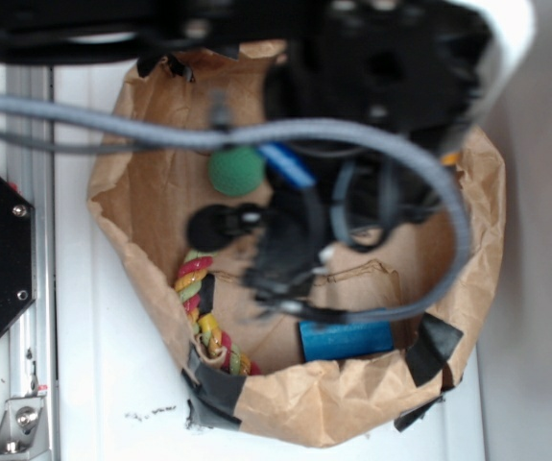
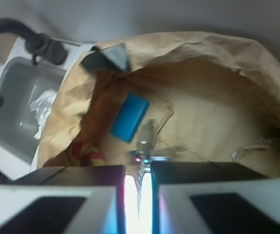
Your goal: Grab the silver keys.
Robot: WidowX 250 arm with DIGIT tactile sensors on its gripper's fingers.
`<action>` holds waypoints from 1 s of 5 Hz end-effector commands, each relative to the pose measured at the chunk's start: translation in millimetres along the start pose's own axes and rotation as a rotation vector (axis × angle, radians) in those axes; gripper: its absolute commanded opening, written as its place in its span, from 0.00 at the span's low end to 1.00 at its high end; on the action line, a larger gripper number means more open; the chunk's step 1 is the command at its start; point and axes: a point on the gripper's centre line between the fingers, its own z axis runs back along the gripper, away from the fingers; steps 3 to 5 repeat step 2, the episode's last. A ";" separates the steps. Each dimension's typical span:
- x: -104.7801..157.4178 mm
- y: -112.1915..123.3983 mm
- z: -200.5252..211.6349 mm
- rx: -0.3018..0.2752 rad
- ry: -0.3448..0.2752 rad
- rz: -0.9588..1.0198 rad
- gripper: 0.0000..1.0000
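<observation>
White surface [image 1: 112,384] carrying a brown paper bag [image 1: 352,413] rolled open, black tape on rim. Inside the bag: green ball [image 1: 236,171], blue block [image 1: 346,340], red-yellow-green braided rope [image 1: 204,312] along the left wall. Arm blurred, reaching down into the bag. In the wrist view the gripper [image 2: 139,187] has its fingers [image 2: 88,190] nearly together with only a thin bright slit between. The silver keys [image 2: 144,146] sit right at the fingertips, on the bag floor beside the blue block; can't tell if they're actually clamped.
</observation>
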 end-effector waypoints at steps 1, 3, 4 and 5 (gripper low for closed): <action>11.3 1.2 10.8 0.033 -0.048 0.026 0.00; 11.1 3.0 11.7 0.026 -0.051 0.037 0.00; 11.1 3.0 11.7 0.026 -0.051 0.037 0.00; 11.1 3.0 11.7 0.026 -0.051 0.037 0.00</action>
